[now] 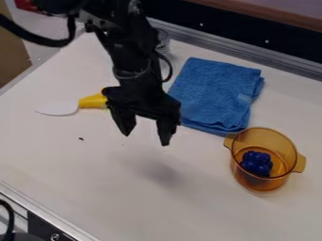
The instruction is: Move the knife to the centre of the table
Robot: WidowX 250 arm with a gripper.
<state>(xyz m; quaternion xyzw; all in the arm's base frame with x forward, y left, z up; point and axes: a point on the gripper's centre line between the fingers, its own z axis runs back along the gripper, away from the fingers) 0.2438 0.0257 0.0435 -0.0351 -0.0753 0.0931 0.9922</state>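
The black gripper [147,133] hangs over the middle of the white table, its two fingers apart with nothing between them. To its left lies the knife [93,102], with a yellow handle and a white blade that points left. The far end of the handle is hidden behind the gripper's left side. The table [75,160] shows bare below the knife and the gripper.
Right of the gripper lies a folded blue cloth [211,94]. An amber pot [248,181] with dark blue round pieces [256,163] inside stands at the right. Behind the arm is a clear container [163,41], partly hidden. A metal rail runs along the back edge.
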